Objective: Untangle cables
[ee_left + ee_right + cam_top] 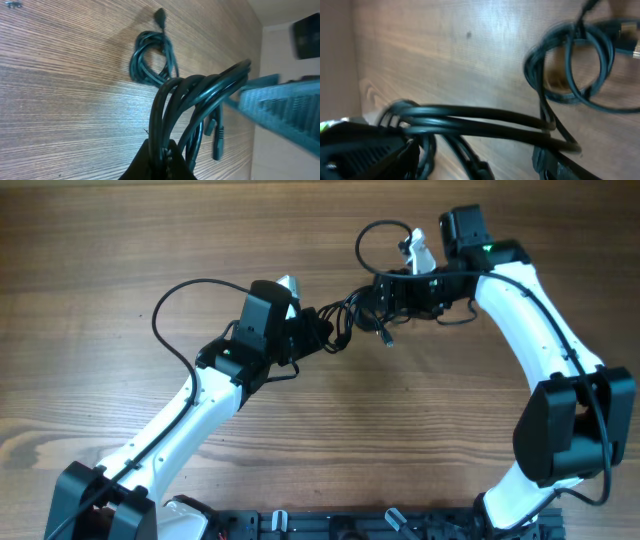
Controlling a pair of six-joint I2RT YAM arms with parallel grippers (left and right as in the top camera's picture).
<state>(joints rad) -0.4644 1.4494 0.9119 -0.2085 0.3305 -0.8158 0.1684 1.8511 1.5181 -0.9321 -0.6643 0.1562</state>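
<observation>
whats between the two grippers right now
A tangled bunch of cables spans the gap between the left gripper and the right gripper; the overhead view shows it.

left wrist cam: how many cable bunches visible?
2. One bunch pinched in the left gripper at the bottom; one coil on the table beyond it. Tangled strands may hide more.

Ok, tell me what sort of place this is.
Probably a robotics lab or test bench: a plain wooden table, a white-and-black left arm and right arm based at its near edge, and a tangle of thin black cables between them.
</observation>
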